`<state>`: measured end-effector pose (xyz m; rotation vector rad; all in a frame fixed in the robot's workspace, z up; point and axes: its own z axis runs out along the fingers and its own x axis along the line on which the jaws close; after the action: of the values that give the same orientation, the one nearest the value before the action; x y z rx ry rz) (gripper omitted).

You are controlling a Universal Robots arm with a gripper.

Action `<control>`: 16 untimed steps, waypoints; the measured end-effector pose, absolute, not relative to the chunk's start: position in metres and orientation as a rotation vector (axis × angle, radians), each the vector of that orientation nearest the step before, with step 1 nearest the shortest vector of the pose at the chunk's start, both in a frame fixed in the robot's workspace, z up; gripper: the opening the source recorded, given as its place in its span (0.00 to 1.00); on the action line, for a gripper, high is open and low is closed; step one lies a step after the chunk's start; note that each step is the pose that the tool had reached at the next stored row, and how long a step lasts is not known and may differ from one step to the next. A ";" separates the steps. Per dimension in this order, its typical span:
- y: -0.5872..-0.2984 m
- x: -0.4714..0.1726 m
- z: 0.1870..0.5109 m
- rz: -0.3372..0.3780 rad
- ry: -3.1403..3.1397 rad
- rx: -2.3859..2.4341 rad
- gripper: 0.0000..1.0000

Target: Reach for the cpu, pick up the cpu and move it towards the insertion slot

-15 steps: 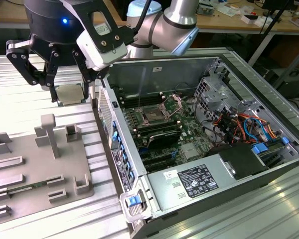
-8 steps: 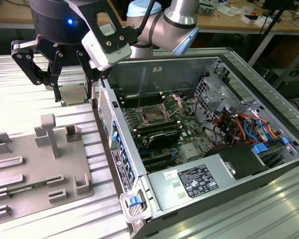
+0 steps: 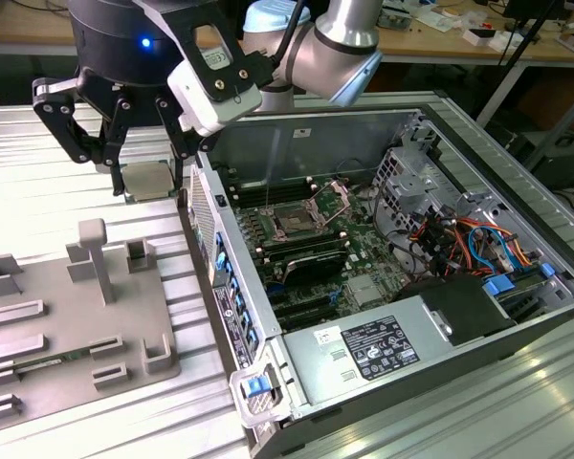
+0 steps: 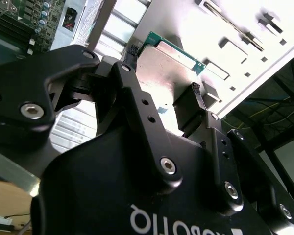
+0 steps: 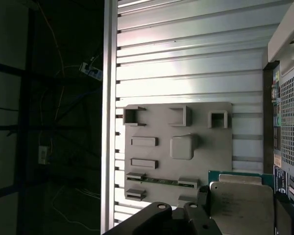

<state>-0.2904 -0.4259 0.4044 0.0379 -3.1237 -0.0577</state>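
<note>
1. Hanging above the ribbed metal table (image 3: 96, 206) in the exterior view, the gripper (image 3: 145, 184) has its black fingers clamped on 2 opposite edges of the cpu (image 3: 145, 180), which is lifted clear of the table and held flat. It sits just beyond the grey plastic tray (image 3: 67, 330) and just off the exterior view's left wall of the open computer case (image 3: 402, 287). Inside the case, the insertion slot (image 3: 294, 222) lies on the green board with its metal bracket (image 3: 333, 199) hinged up; the cpu is well apart from it, outside the case.

2. Looking along the gripper body in the second wrist view, the cpu (image 4: 162, 68) shows a silvery top and a thin green rim, pinched between the 2 dark finger pads (image 4: 190, 105). The pale tray (image 4: 245, 44) lies beyond it.

3. Looking down in the first wrist view, the cpu (image 5: 242, 205) is in the gripper's hold over the table, its green edge overlapping the tray (image 5: 220, 147) in the picture. The tray carries 1 raised block (image 5: 182, 146) at its centre and several square and rectangular recesses. The case's perforated wall (image 5: 286, 142) runs alongside the cpu.
</note>
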 end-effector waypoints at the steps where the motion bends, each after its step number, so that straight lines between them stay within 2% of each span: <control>1: -0.426 -0.290 0.404 -0.058 -3.124 0.038 0.55; 16: -0.426 -0.274 0.404 -0.058 -3.124 0.038 0.55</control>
<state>-0.2738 -0.4259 0.4036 0.0379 -3.1235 -0.0576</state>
